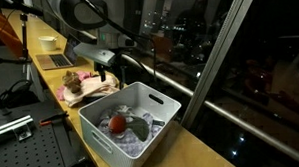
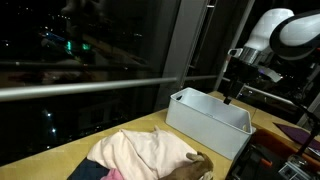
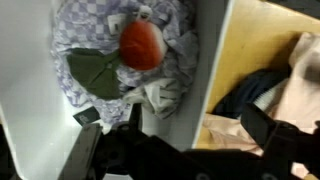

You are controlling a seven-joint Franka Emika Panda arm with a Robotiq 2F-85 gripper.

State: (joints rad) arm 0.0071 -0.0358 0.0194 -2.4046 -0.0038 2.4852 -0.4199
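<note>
Night-dark window behind, wood counter (image 1: 206, 152) w/ white plastic bin (image 1: 169, 121) of laundry: black claw (image 2: 231, 97) hangs over it, jaws wide & empty, red round soft item (image 3: 142, 45) on checked cloth (image 3: 90, 25) ahead and to the left, green cloth (image 3: 95, 72) beside.

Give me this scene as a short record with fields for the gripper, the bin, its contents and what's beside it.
gripper: gripper above the white bin's rim, jaws apart, holding nothing
bin: white bin on the wooden table
contents: red item, green cloth, checkered cloth
beside bin: pile of clothes
</note>
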